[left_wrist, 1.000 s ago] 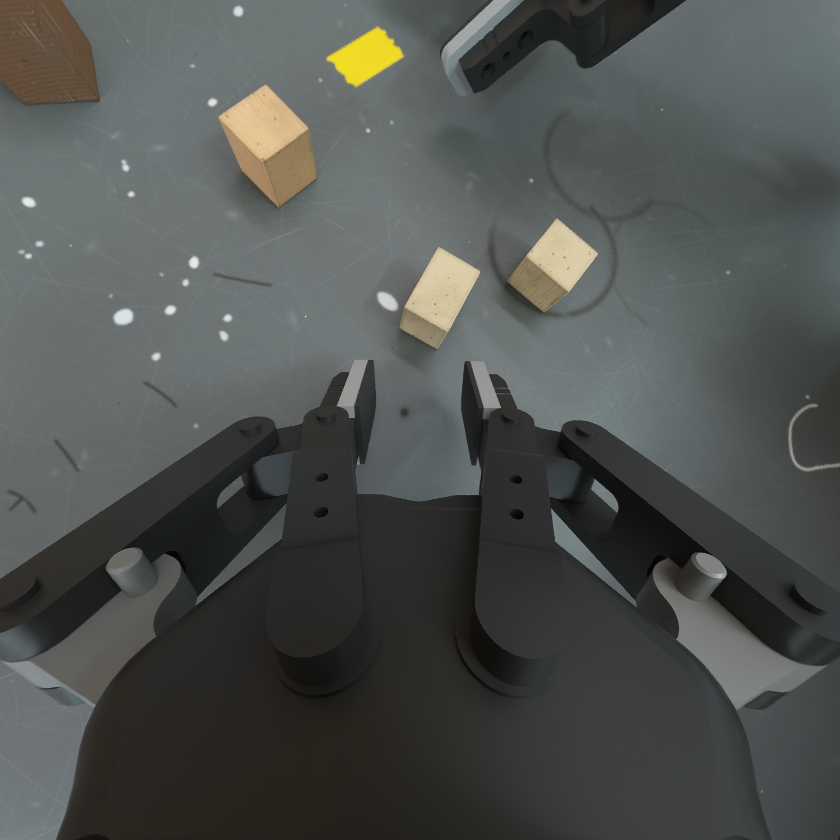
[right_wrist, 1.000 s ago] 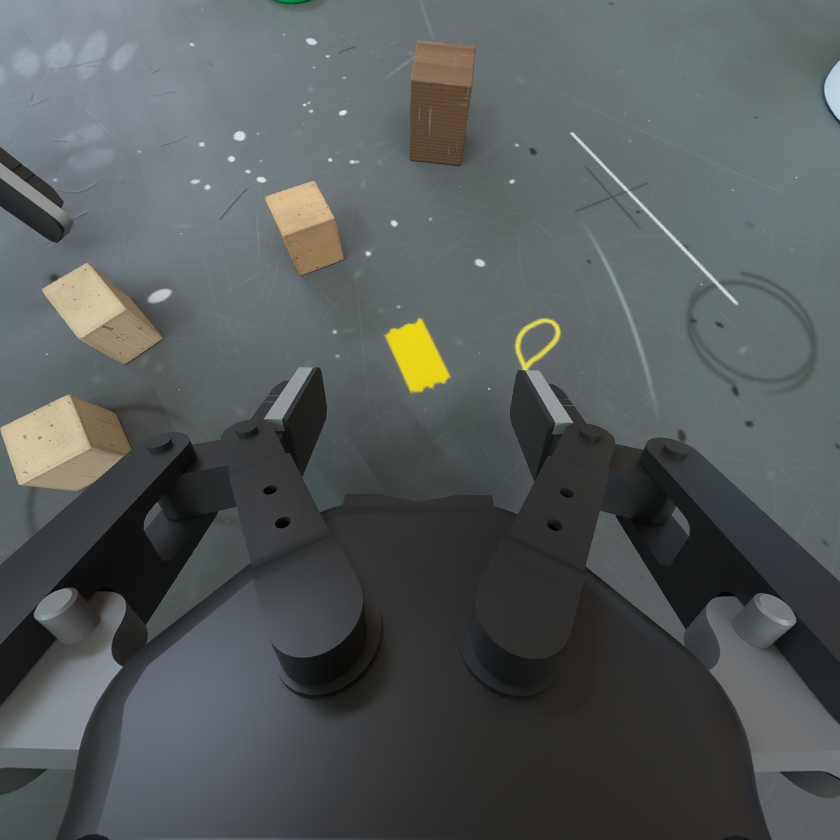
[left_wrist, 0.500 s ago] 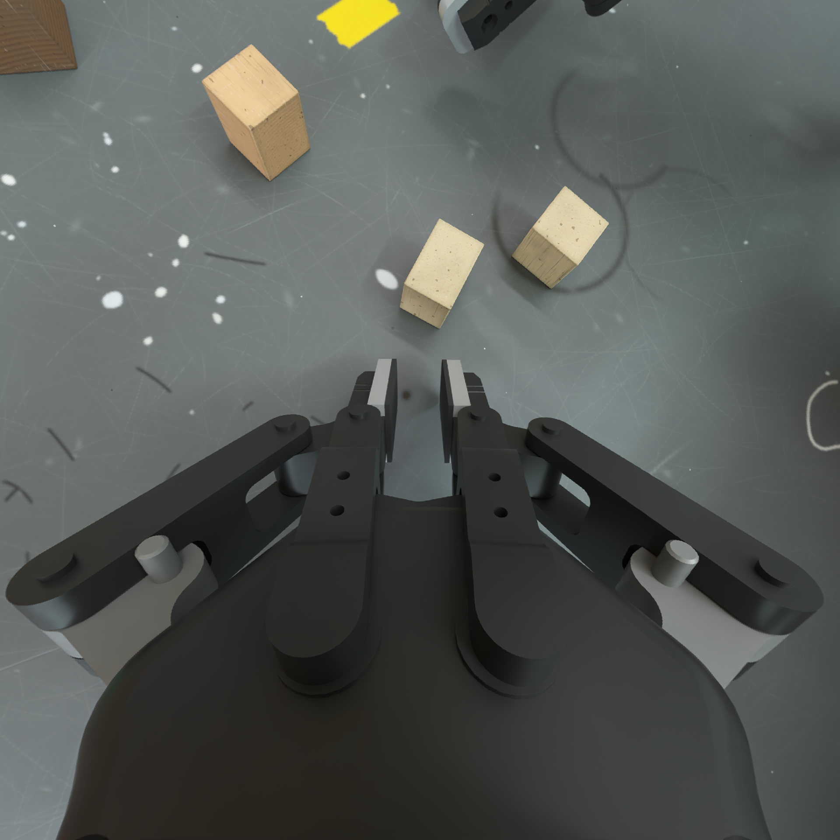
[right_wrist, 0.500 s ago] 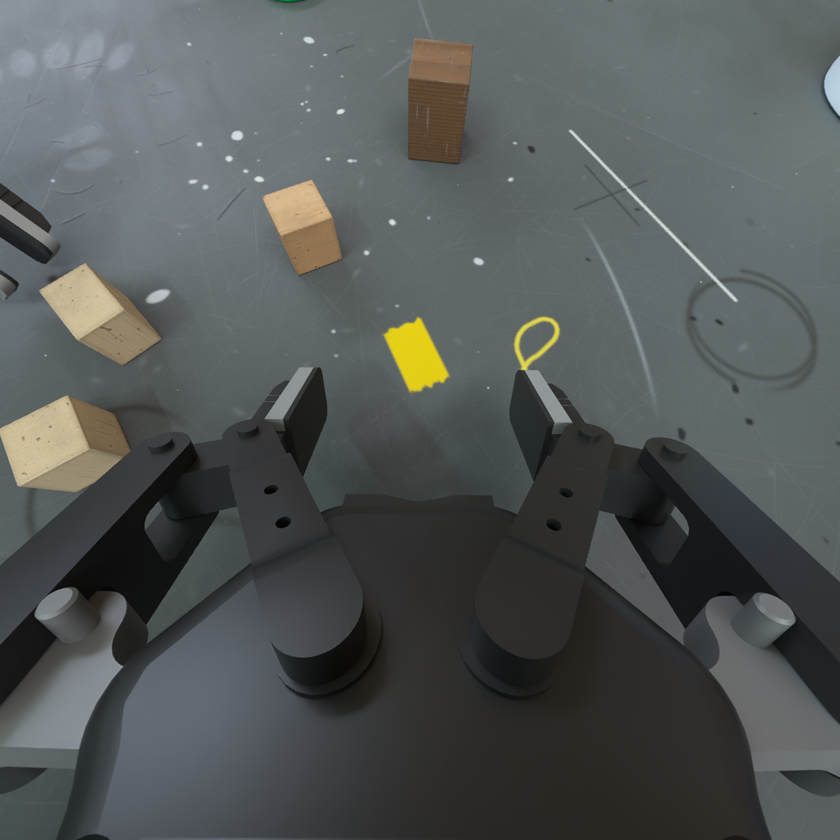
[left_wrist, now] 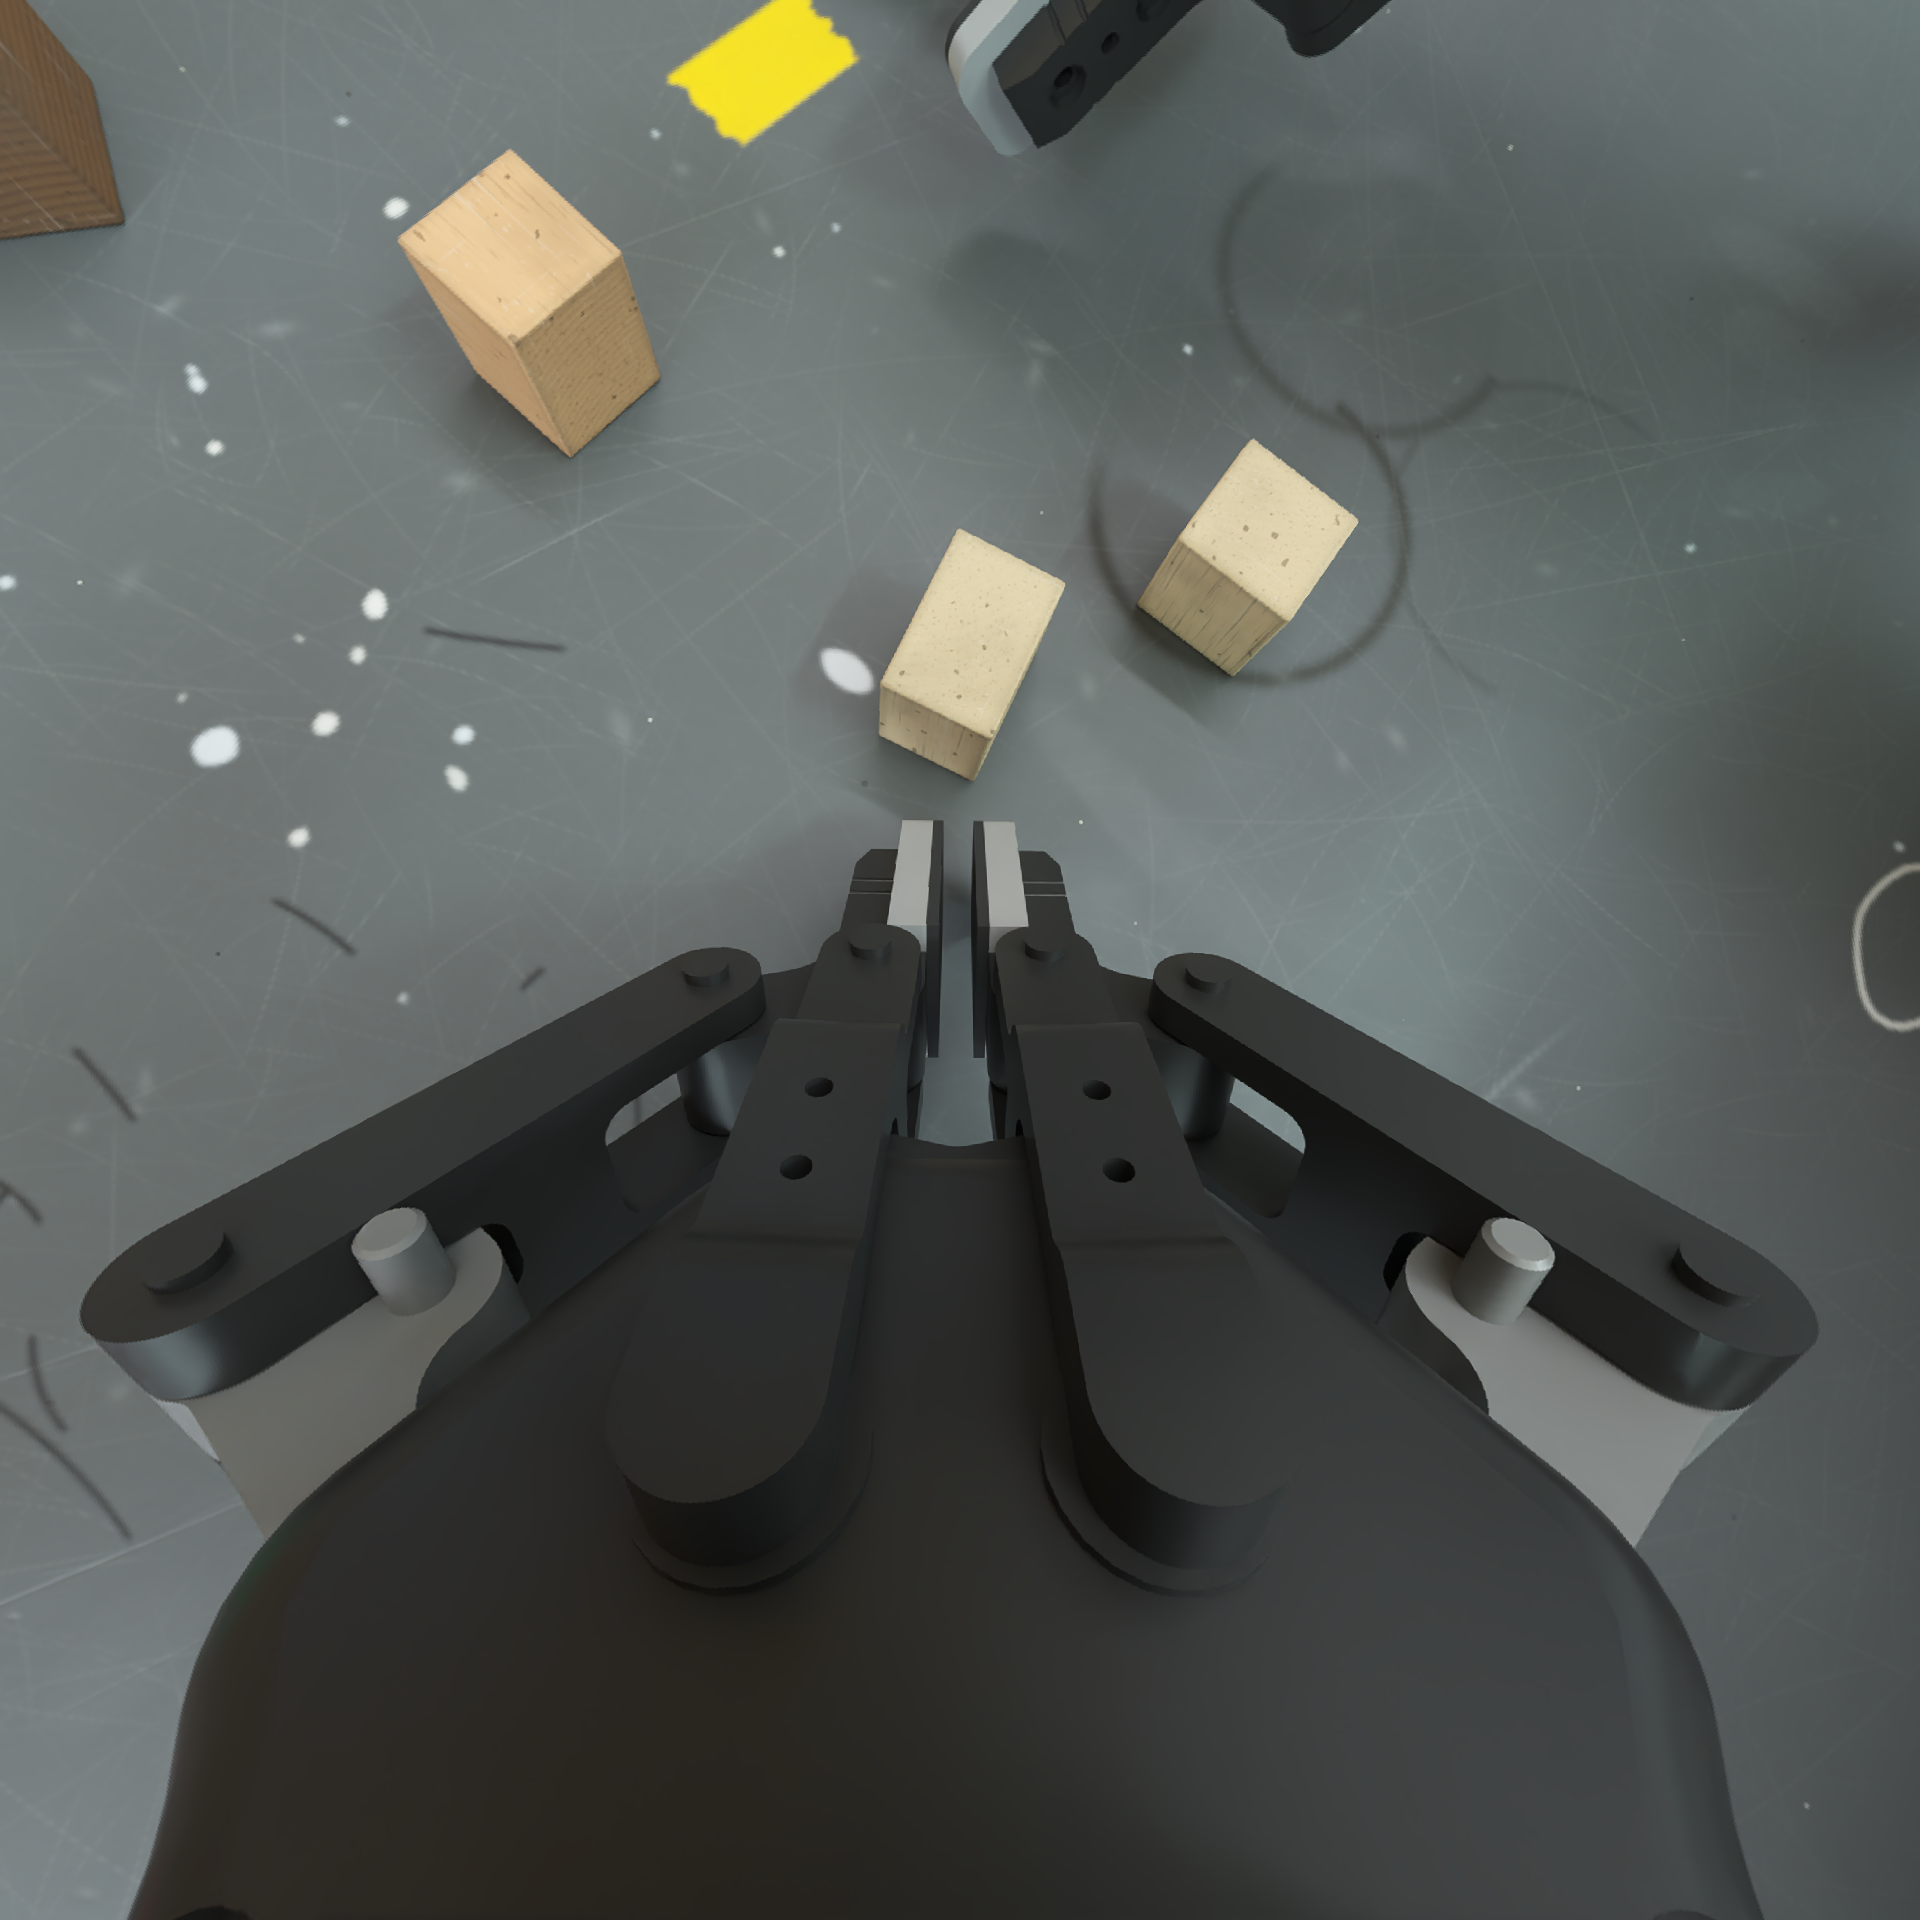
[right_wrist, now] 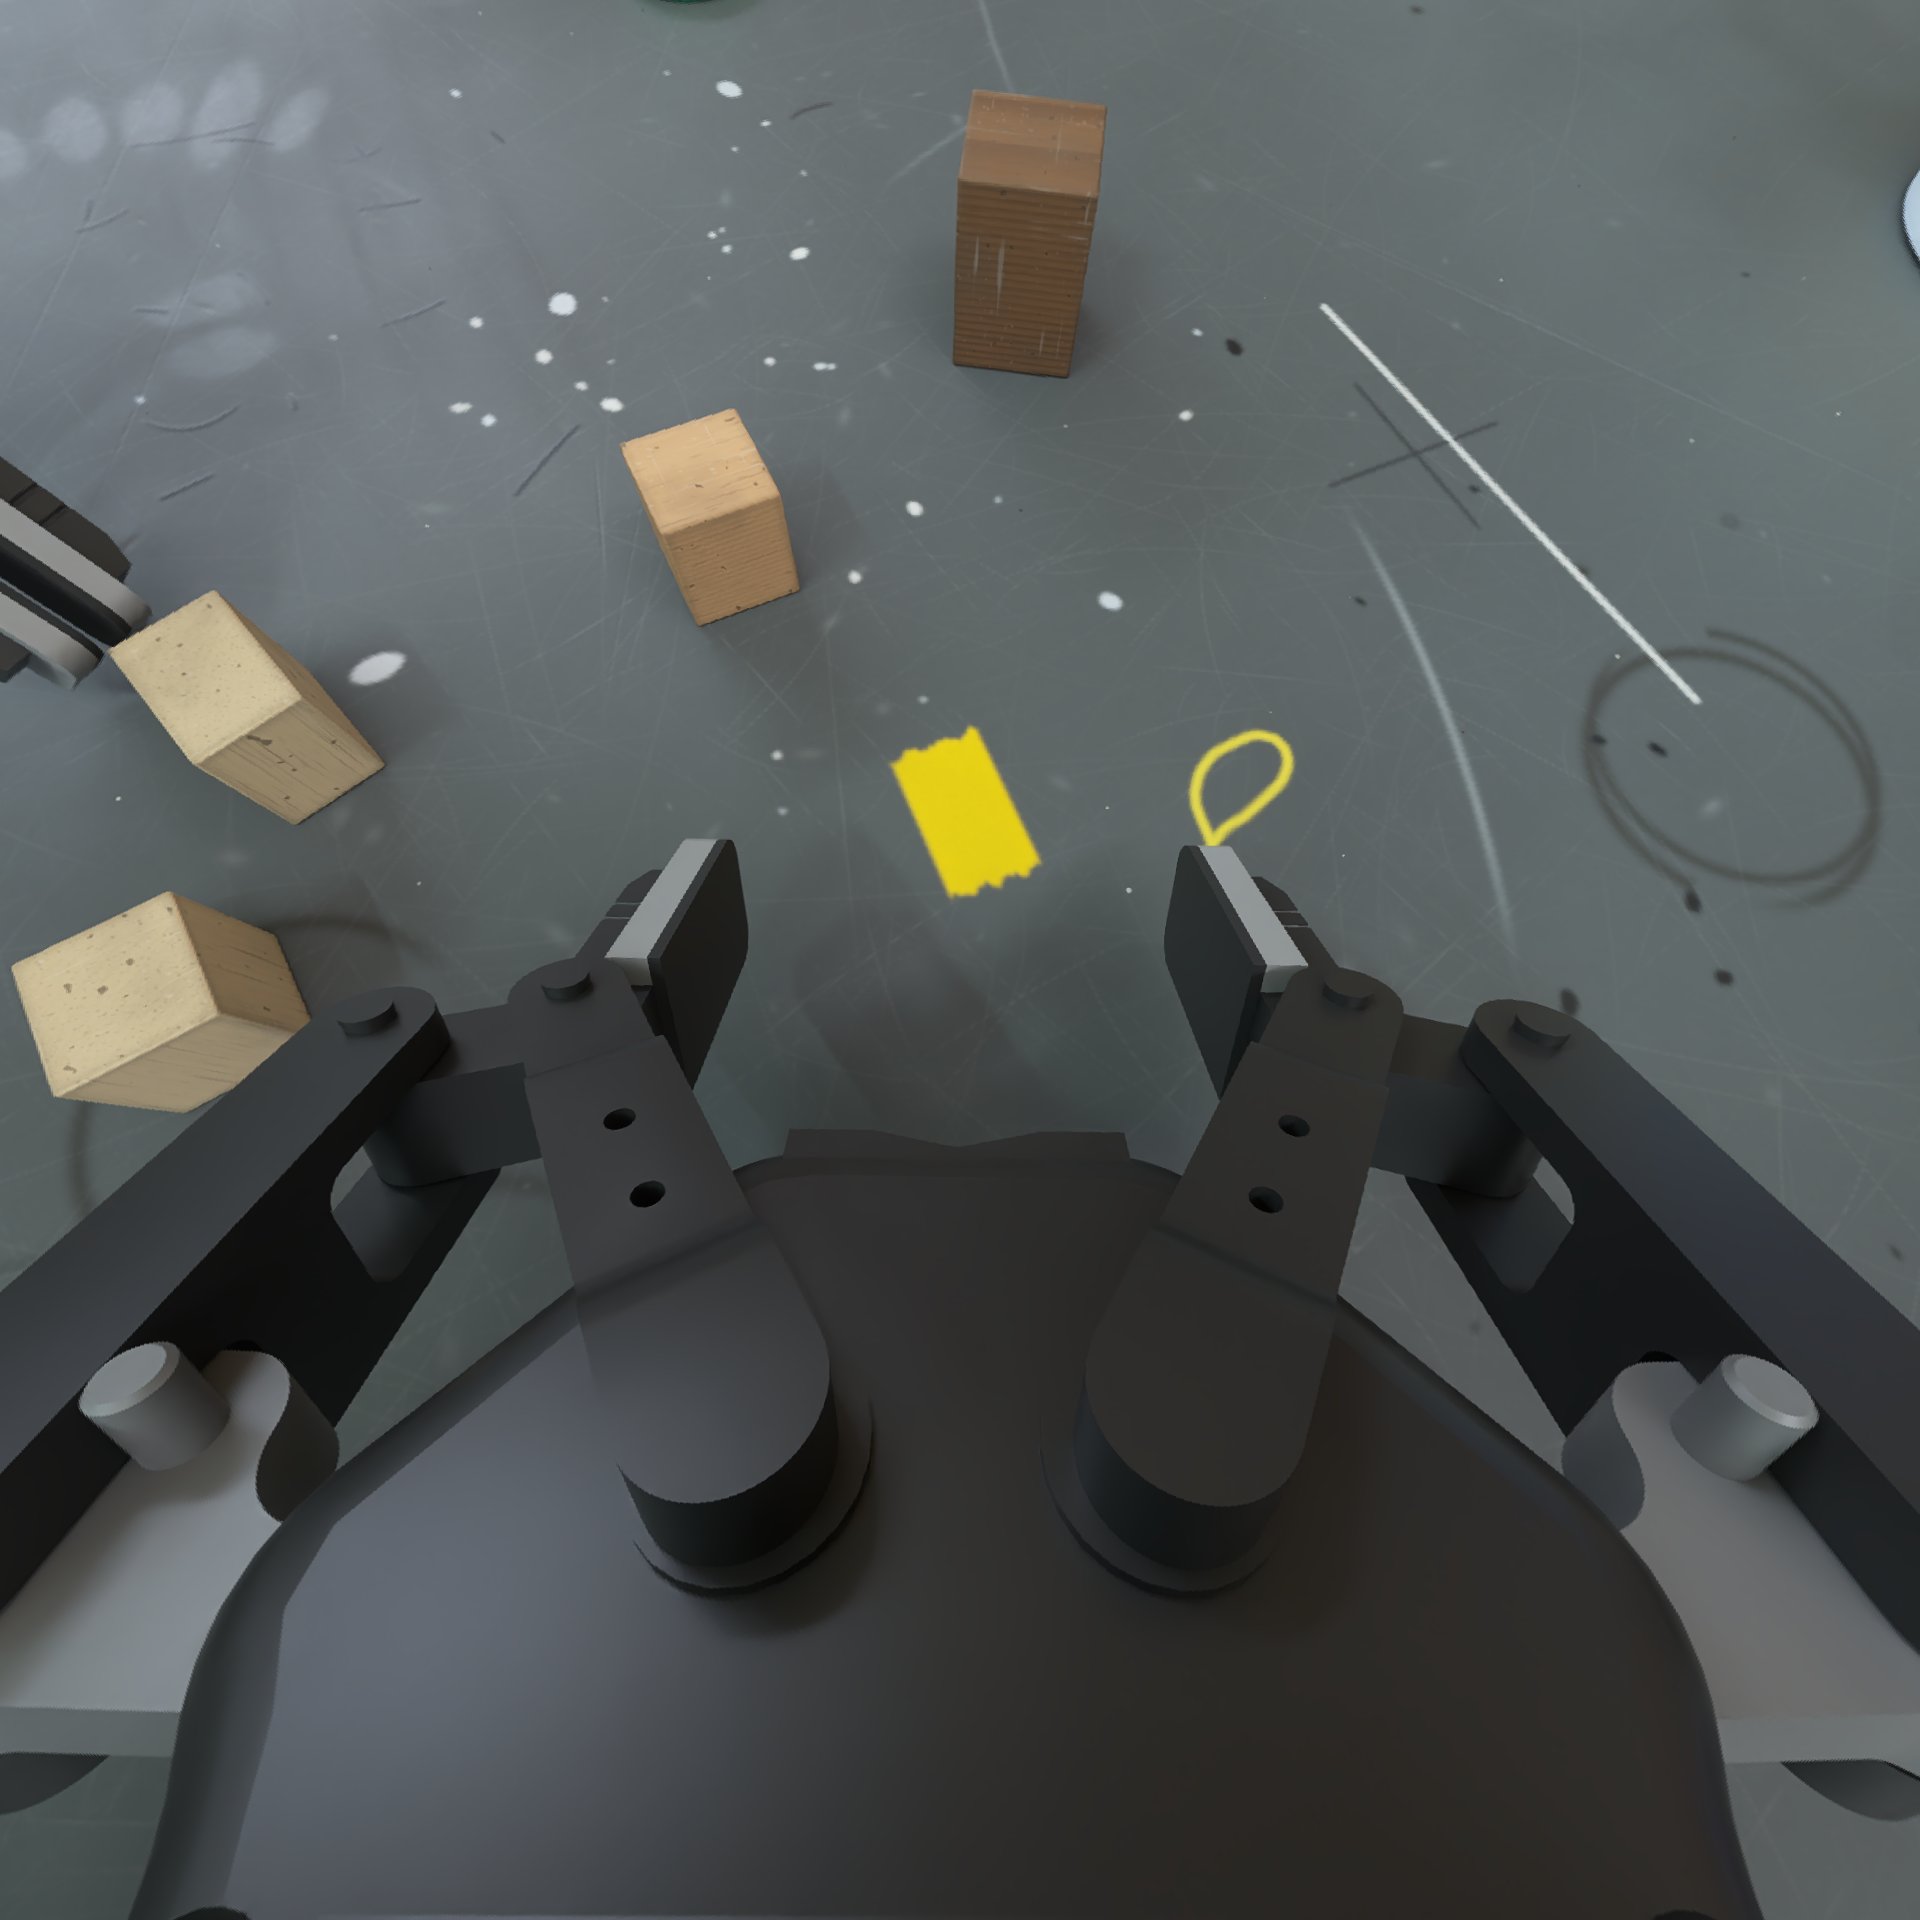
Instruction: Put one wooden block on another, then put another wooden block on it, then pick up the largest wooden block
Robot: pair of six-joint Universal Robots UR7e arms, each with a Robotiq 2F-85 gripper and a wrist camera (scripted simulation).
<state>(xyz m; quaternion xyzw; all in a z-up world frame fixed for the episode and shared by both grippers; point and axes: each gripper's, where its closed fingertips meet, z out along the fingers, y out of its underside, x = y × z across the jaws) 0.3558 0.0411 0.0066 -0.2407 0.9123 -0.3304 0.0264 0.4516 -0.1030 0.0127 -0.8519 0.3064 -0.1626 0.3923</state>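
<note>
Four blocks stand apart on the desk (right_wrist: 1558,156), unstacked, from tall brown block (right_wrist: 1023,234) to pale block (left_wrist: 968,655): the nearly pressed-together left end effector (left_wrist: 957,868) risks nudging it, the right end effector (right_wrist: 956,914) spread, empty.

Right tool (right_wrist: 968,914) agape — four blocks apart.

I work over a workshop bench: a scuffed grey tabletop (right_wrist: 1351,156) with paint specks, pen marks and yellow tape (right_wrist: 964,812).

Pale block (left_wrist: 971,652) stands just ahead of left pincer (left_wrist: 957,862)
</note>
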